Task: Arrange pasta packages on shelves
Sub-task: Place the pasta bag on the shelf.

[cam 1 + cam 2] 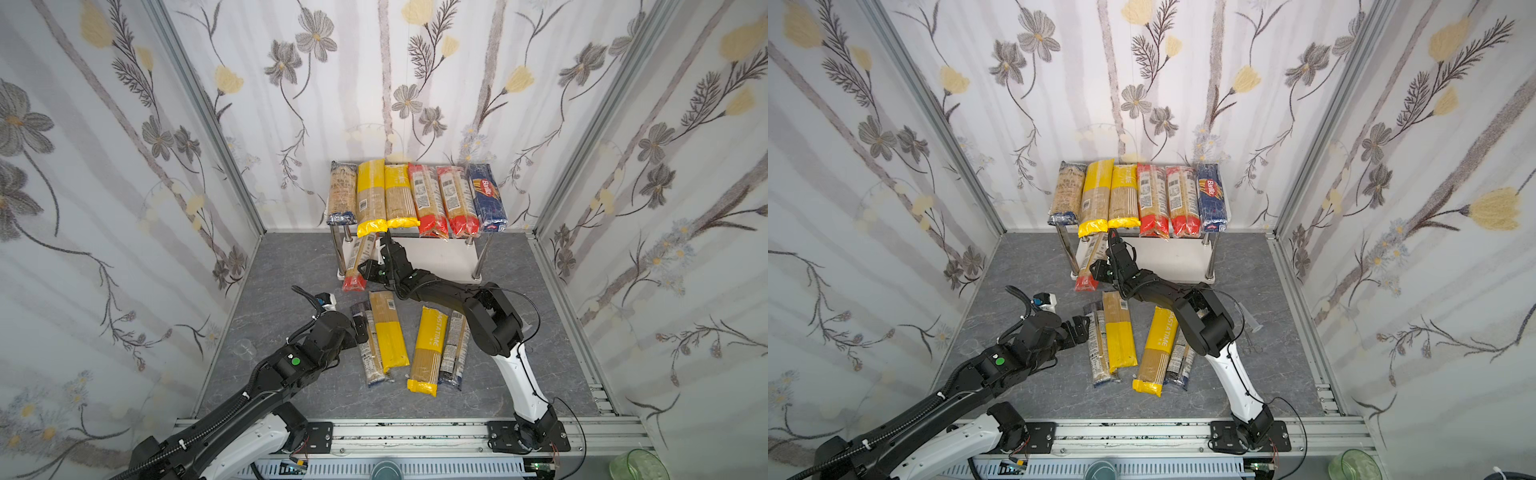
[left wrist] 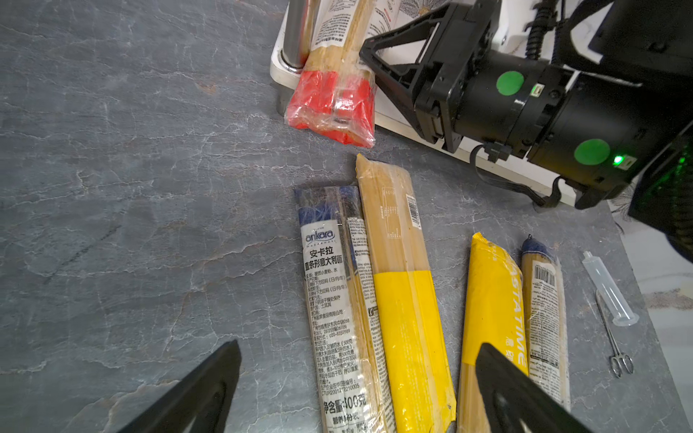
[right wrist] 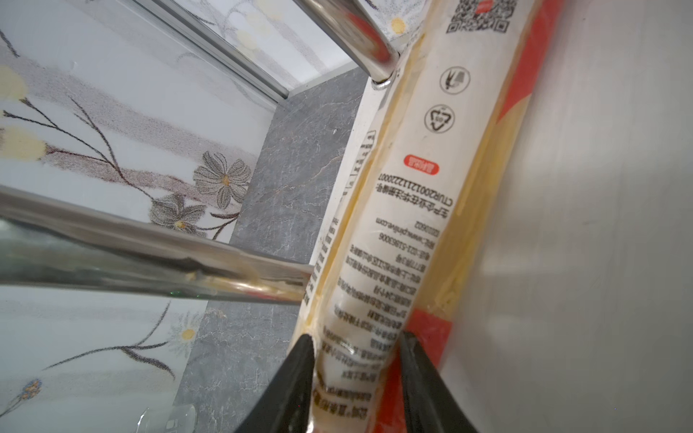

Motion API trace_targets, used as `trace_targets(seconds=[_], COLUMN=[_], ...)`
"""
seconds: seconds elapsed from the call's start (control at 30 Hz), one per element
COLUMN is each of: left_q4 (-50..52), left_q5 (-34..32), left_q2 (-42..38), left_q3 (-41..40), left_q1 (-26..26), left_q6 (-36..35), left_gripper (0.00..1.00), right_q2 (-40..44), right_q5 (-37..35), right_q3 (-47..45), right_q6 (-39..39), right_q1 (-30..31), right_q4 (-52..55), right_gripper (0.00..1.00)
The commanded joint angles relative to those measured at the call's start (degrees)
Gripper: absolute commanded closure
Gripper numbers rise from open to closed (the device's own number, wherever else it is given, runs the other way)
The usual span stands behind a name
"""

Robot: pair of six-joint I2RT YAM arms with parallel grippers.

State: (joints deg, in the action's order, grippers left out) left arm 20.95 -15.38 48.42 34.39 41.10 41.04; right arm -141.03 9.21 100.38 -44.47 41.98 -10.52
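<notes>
Flowered wallpaper closes in three sides of a grey stone-patterned floor (image 1: 291,270). Against the back wall stand the shelves (image 1: 440,257): two white boards on shiny metal legs.

On the upper board I count six pasta packages lying side by side. From the left they are one blue-ended bag (image 1: 343,193), a first yellow bag (image 1: 370,195), a second yellow bag (image 1: 400,195), a first red bag (image 1: 428,199), a second red bag (image 1: 457,199) and one dark-blue Barilla pack (image 1: 487,197).

A seventh, the red-ended pack (image 1: 360,262), lies on the lower board at its left end, against the front leg. Its red end sticks out past the front edge.

Four more lie on the floor in two touching pairs. The Ankara bag (image 2: 333,300) lies against a half-yellow pack (image 2: 405,318). A little apart, the PASTA TIME pack (image 2: 491,307) lies against a barcode bag (image 2: 543,311). That makes eleven.

Beside them are one clear syringe (image 2: 607,288) and one small scissor-handled tool (image 2: 617,345).

The right gripper (image 3: 355,335) reaches under the upper board, and its two fingers (image 3: 296,375) press on either side of the red-ended pack. The left gripper (image 2: 360,345) hovers over the Ankara bag and the half-yellow pack with its fingers spread wide, holding nothing.
</notes>
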Motion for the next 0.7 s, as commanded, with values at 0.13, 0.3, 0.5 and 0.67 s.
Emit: trace_targets(seconds=[0.13,0.3,0.5,0.67], left_q4=[0.13,0.10,0.06,-0.12], left_q5=[-0.91,0.32,2.10,2.52], left_q2=[0.28,-0.16,-1.98,-0.37], left_q3=[0.96,1.13,-0.67,-2.21], left_q1=[-0.52,-0.55,-0.43,1.44], left_q6=[-0.43,0.43,2.85,4.45], left_gripper=[0.00,0.00,0.00,0.00], right_q2=[0.86,7.32,15.73,22.38], right_q5=[1.90,0.72,-0.41,-2.53], right_q3=[-0.44,-7.48,-19.37,-30.26], right_q6=[1.08,3.69,4.32,4.55], right_q1=[-2.31,-2.16,-1.57,1.55], right_q4=[-0.56,-2.03,-2.59,-1.28], right_gripper=[0.42,0.29,0.27,0.27])
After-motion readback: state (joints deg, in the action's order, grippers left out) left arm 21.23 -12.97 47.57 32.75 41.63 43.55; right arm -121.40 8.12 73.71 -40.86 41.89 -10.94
